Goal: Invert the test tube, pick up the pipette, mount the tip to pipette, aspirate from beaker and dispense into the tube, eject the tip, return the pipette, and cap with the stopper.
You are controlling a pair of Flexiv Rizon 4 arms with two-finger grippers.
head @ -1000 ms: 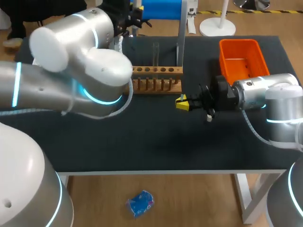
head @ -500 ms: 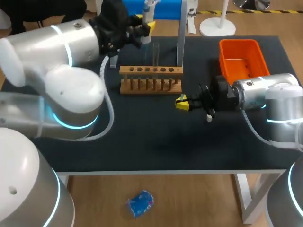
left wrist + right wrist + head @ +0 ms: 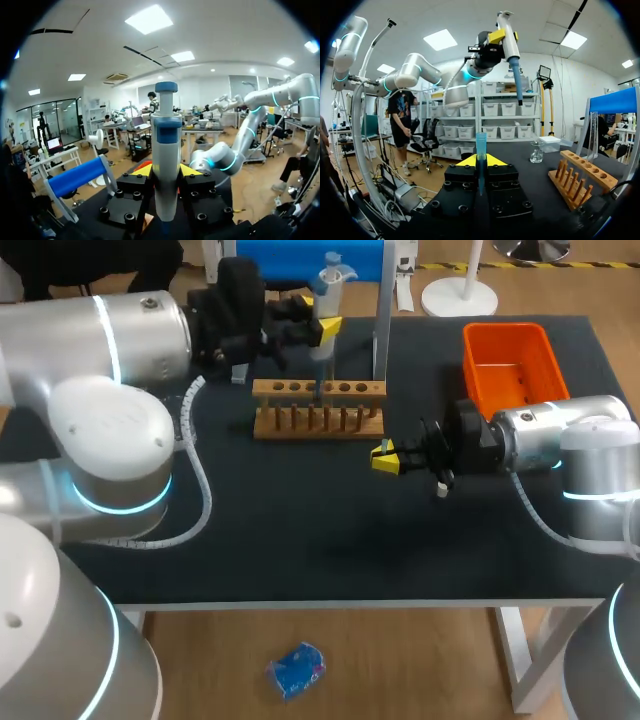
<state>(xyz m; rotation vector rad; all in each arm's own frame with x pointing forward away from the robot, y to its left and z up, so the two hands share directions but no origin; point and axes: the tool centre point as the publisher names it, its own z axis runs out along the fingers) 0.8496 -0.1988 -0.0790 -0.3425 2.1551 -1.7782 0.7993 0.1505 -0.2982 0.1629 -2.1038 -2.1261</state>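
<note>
Head view: your left gripper [image 3: 326, 330] clamps the pipette [image 3: 327, 282], your right gripper [image 3: 383, 457] pinches the tip [image 3: 480, 145]. Mounting looks next, so align them and press together.

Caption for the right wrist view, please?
Right gripper holds a blue tip upright; left gripper holds the pipette raised ahead, beaker and rack nearby.

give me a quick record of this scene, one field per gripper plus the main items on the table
left gripper: shut on the pipette, held upright above the wooden rack
right gripper: shut on a blue pipette tip, low over the table, near the rack's right end
tip and pipette: apart, not yet joined
beaker: on the table, ahead of the right gripper
orange bin: on the table's right side, beyond the right arm
</note>
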